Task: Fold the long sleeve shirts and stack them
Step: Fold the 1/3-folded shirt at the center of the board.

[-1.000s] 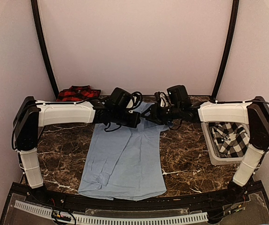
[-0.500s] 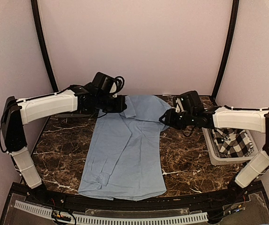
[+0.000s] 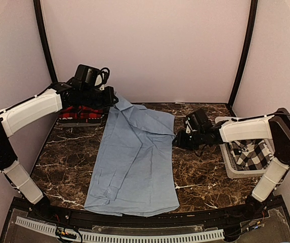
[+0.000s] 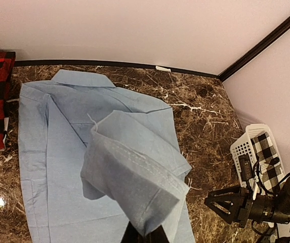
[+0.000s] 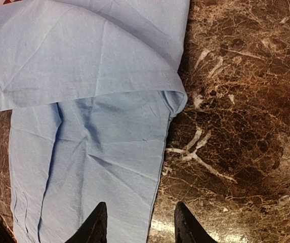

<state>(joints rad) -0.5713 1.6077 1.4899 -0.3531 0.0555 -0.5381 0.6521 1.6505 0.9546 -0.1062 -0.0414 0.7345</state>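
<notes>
One blue shirt point(image 3: 134, 162) of pale, soft, creased cloth lies lengthwise on the brown veined marble desk point(image 3: 205, 172), its hem at the near edge. At its right edge we see the right jaws standing apart, holding nothing. Further right, a checked shirt point(image 3: 251, 149) fills a white lattice basket point(image 3: 224, 157). At the far left, the left jaws are pinched tight on a fold of the blue shirt, raised above a red plaid shirt point(image 3: 81, 112).

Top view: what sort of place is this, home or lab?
Probably a lab robot cell, not a home: left arm and right arm bolted to a marble-look table, plain walls boxing it in, blue shirt spread out.
</notes>
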